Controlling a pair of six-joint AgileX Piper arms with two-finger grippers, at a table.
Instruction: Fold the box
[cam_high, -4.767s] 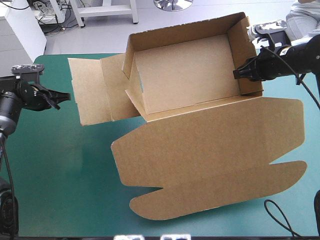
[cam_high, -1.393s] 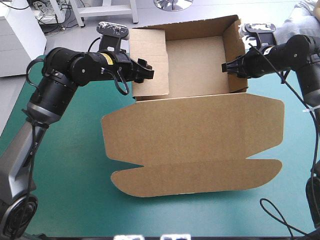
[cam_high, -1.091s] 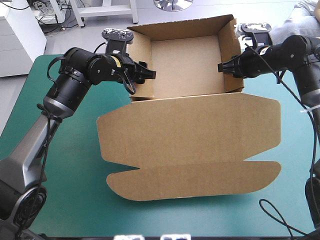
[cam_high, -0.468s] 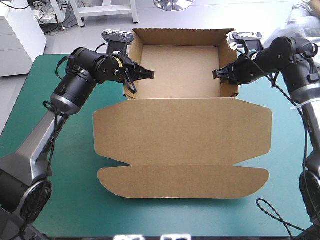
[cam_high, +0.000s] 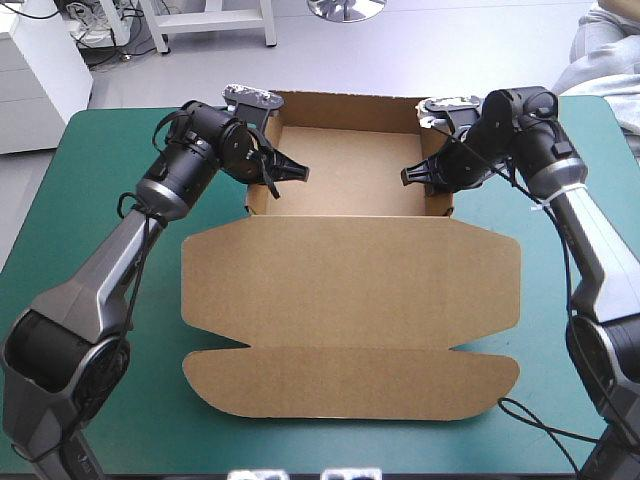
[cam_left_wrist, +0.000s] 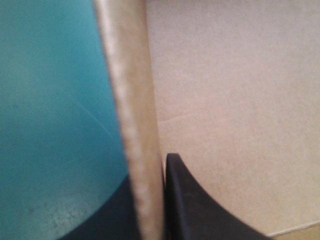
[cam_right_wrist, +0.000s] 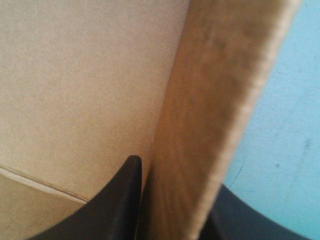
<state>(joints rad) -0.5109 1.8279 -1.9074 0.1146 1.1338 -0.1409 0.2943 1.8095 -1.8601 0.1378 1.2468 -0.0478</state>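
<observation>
box (cam_high: 350, 270) wall between left gripper's fingers

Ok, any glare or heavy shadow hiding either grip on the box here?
High view: even light, no glare or heavy shadow on the box; left gripper and right gripper show plainly at its side walls. Left wrist view: wall between the fingers, no glare. Right wrist view: same, outer finger shaded.
</observation>
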